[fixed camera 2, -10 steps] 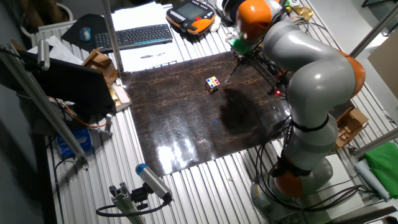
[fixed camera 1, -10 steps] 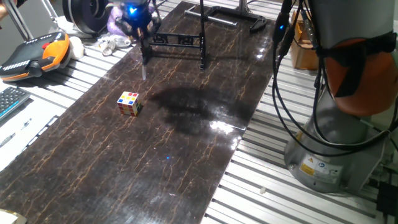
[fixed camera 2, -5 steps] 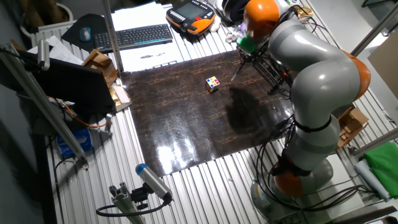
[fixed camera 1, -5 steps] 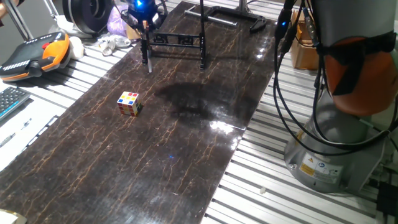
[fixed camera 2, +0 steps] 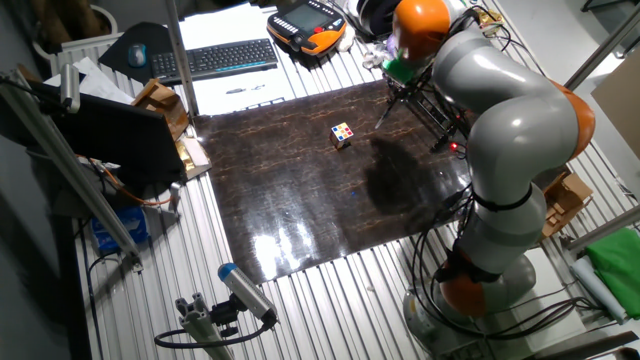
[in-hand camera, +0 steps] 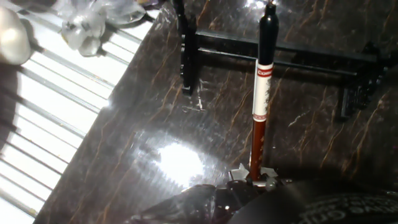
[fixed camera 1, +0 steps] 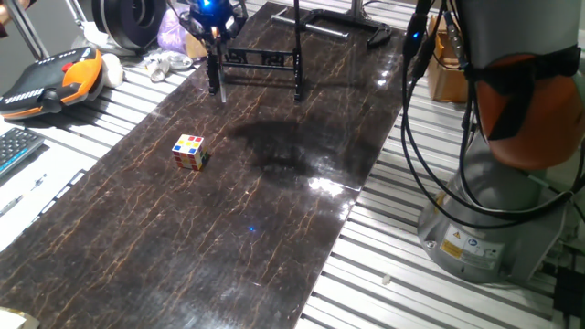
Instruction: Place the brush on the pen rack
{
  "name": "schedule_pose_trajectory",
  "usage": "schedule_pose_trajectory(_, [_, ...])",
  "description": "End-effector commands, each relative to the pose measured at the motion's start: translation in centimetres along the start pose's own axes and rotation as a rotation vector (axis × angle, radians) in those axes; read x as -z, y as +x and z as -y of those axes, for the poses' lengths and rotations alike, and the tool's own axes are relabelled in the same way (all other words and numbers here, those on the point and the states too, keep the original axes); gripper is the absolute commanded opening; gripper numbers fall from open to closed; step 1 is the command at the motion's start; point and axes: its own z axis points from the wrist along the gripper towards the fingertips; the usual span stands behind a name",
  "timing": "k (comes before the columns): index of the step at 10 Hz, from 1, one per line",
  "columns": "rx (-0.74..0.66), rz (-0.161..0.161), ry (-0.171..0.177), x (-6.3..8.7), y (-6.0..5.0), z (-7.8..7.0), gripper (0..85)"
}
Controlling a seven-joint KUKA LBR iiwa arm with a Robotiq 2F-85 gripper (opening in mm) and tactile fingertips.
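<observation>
Dark marbled tabletop point(fixed camera 1: 274, 210) lies below the gripper point(in-hand camera: 252, 177), its left edge close beside, open surface toward the puzzle cube point(fixed camera 1: 190, 152). Pen rack point(in-hand camera: 273, 53) is seen just ahead, crossbar spanning left to right. Brush point(in-hand camera: 261, 93) is pinched between the fingers, pointing down toward the tabletop.

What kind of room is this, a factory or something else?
Most likely a robotics lab: a keyboard, an orange control pendant and loose cables surround the slatted metal table, which holds only small test props like a puzzle cube.
</observation>
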Motion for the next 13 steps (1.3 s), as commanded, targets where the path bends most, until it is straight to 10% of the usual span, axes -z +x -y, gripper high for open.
schedule_pose_trajectory(1, [0.005, -0.018, -0.002, 0.01, 0.01, -0.01, 0.7])
schedule_pose_trajectory(13, [0.146, -0.069, -0.026, 0.01, 0.01, -0.01, 0.7])
